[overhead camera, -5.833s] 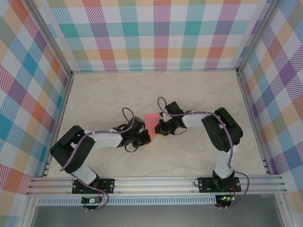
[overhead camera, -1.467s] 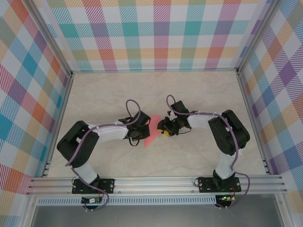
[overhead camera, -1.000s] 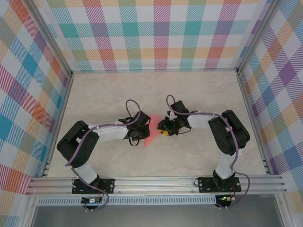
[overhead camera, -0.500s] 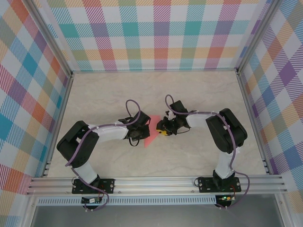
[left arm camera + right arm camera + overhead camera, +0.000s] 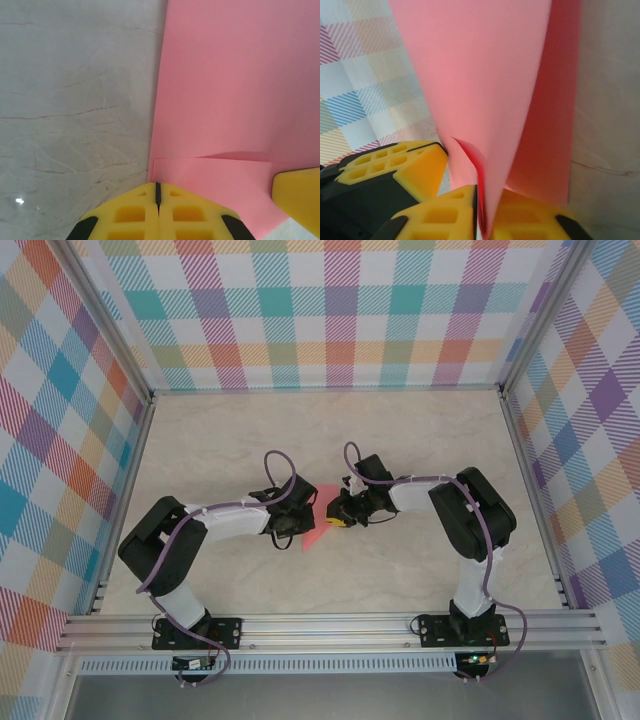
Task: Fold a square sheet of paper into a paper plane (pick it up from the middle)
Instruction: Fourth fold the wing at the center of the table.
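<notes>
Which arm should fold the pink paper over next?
Right. The right tool pinches a lifted flap of the paper, so it can probably carry that across. The left tool is shut, seemingly holding the paper down on the table.

upper edge of pink paper (image 5: 480, 75) off-frame

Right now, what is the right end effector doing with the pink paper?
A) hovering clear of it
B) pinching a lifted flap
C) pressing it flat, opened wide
B: the right wrist view shows the pink paper clamped as a raised flap in the shut right end effector.
</notes>
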Tool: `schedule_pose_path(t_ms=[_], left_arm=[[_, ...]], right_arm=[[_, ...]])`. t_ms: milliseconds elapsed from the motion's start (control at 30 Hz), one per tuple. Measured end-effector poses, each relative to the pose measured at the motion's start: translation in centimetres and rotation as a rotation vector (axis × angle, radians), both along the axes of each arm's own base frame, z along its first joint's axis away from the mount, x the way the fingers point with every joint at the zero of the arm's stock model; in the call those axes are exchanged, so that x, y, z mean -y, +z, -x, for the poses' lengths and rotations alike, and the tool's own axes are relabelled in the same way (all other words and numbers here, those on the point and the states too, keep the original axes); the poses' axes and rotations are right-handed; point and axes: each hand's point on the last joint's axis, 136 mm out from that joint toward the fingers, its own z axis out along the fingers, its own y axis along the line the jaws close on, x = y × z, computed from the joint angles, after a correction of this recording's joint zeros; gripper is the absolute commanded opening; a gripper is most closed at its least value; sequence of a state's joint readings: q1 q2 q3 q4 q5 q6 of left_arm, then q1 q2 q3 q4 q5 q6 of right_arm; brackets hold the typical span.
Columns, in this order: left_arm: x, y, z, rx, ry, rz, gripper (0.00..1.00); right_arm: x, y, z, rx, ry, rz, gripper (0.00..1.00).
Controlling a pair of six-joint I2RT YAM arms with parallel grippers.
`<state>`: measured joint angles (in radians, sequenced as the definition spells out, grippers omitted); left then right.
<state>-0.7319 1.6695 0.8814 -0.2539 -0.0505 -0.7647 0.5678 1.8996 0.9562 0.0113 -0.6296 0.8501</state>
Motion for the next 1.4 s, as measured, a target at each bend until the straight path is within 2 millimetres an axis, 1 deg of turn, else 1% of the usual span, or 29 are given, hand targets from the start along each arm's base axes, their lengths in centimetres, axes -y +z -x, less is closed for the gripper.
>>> schedule_pose_path(t_ms=[133, 200, 267, 333, 400, 467, 567, 633, 667, 733, 833, 900, 967, 1100, 1267, 1400], left_arm=[[-0.8, 1.1, 0.3, 0.011, -0.005, -0.024, 0.16], [-1.4, 2.3, 0.2, 0.034, -0.001, -0.028, 0.24], [-2.1, 4.1, 0.0, 0.072, 0.005, -0.023, 0.36], [-2.8, 6.1, -0.4, 0.115, 0.018, -0.008, 0.49], [-3.6, 8.3, -0.9, 0.168, 0.033, 0.012, 0.62], [-4.4, 10.0, -1.2, 0.21, 0.048, 0.025, 0.7], [-4.9, 12.0, -1.5, 0.265, 0.046, 0.042, 0.76], [-5.0, 12.6, -1.4, 0.288, 0.028, 0.044, 0.78], [-4.9, 12.9, -1.4, 0.298, 0.011, 0.042, 0.78], [-4.2, 13.1, -1.4, 0.312, -0.05, 0.055, 0.81], [-2.9, 13.1, -1.3, 0.361, -0.144, 0.104, 0.89], [-2.4, 12.4, -1.1, 0.386, -0.197, 0.119, 0.93], [-2.1, 11.4, -0.8, 0.403, -0.24, 0.121, 0.95], [-2.1, 10.3, -0.8, 0.447, -0.271, 0.121, 0.97], [-1.8, 11.1, -1.6, 0.509, -0.275, 0.124, 0.96], [-1.5, 11.6, -2.1, 0.545, -0.279, 0.129, 0.92]], right_arm=[[0.2, -0.2, -0.2, 0.006, -0.011, 0.017, 0.02], [0.5, -0.2, -0.4, 0.015, -0.025, 0.043, 0.0], [0.9, 0.6, -0.8, 0.041, -0.04, 0.069, 0.0], [1.1, 2.1, -1.6, 0.087, -0.056, 0.088, 0.0], [1.2, 4.5, -2.7, 0.152, -0.076, 0.097, 0.0], [1.3, 7.1, -3.6, 0.217, -0.098, 0.097, 0.0], [1.5, 10.3, -4.6, 0.285, -0.131, 0.096, 0.0], [1.7, 11.6, -4.9, 0.297, -0.157, 0.097, 0.0], [1.9, 11.8, -4.9, 0.292, -0.174, 0.099, 0.0], [2.1, 11.7, -4.9, 0.259, -0.21, 0.115, 0.0], [2.8, 10.9, -4.5, 0.179, -0.278, 0.148, 0.0], [2.9, 10.6, -4.5, 0.135, -0.325, 0.153, 0.0], [3.1, 10.2, -4.3, 0.095, -0.361, 0.157, 0.0], [2.9, 9.3, -4.4, 0.037, -0.386, 0.169, 0.0], [1.8, 8.0, -5.4, -0.012, -0.379, 0.178, 0.0], [1.3, 7.8, -5.8, -0.037, -0.379, 0.186, 0.0]])
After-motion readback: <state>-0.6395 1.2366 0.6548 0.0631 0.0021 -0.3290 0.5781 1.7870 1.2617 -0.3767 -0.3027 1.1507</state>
